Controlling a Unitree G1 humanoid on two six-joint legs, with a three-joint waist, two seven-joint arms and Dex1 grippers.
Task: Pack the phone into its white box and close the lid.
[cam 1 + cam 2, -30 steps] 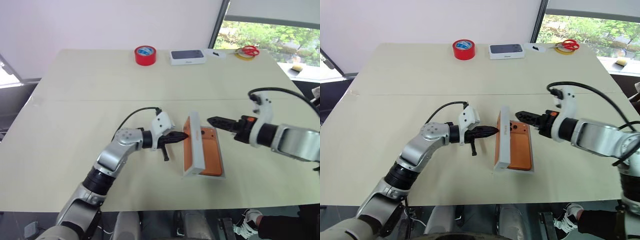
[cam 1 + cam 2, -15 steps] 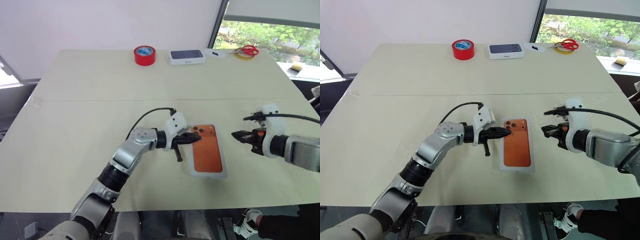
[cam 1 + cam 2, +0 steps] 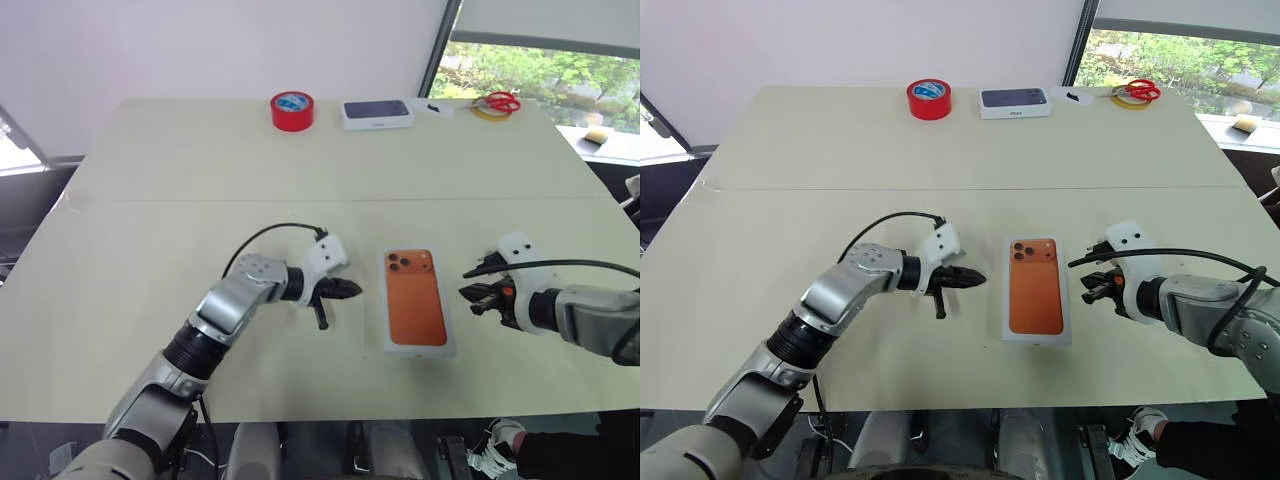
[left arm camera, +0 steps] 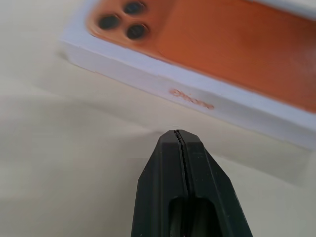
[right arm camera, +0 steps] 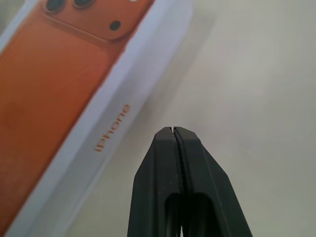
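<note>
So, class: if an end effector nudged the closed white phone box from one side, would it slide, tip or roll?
Probably slide: the lid lies flat and low on the smooth table. Tipping seems unlikely for so shallow a shape. Its square edges should stop rolling.

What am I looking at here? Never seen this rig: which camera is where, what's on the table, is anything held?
It is a humanoid robot with two arms, each ending in two black fingers. The two wide pictures come from a stereo camera on its head, looking down over a beige table. The two close-ups come from cameras on its wrists, looking along the fingers.

Between the arms lies the lid, printed with an orange phone back, flat and closed on its box. At the far edge sit a red tape roll, a small white box with a dark top and red scissors.

The left gripper and right gripper are both shut and hold nothing, one on each side of the lid.
</note>
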